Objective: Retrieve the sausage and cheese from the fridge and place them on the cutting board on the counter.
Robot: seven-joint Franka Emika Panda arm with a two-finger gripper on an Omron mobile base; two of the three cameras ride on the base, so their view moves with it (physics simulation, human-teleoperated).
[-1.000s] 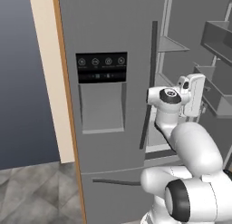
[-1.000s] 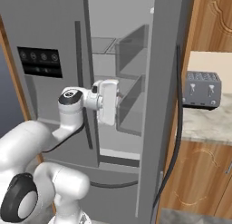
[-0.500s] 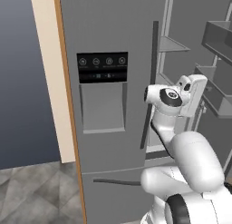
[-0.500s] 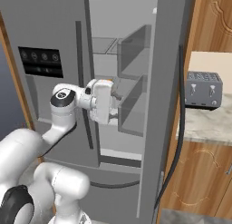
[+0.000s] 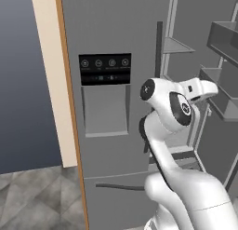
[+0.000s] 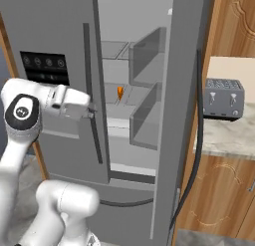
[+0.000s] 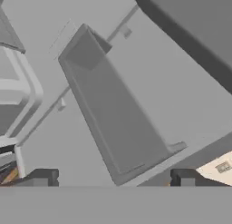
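The end effector is gaping wide, gripping nothing, near the fridge's open right door. The cheese is sitting on a middle shelf inside.

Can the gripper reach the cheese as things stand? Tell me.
Probably yes: the fridge door stands open, the cheese sits exposed on a shelf, and the open gripper holds nothing, nothing between them.
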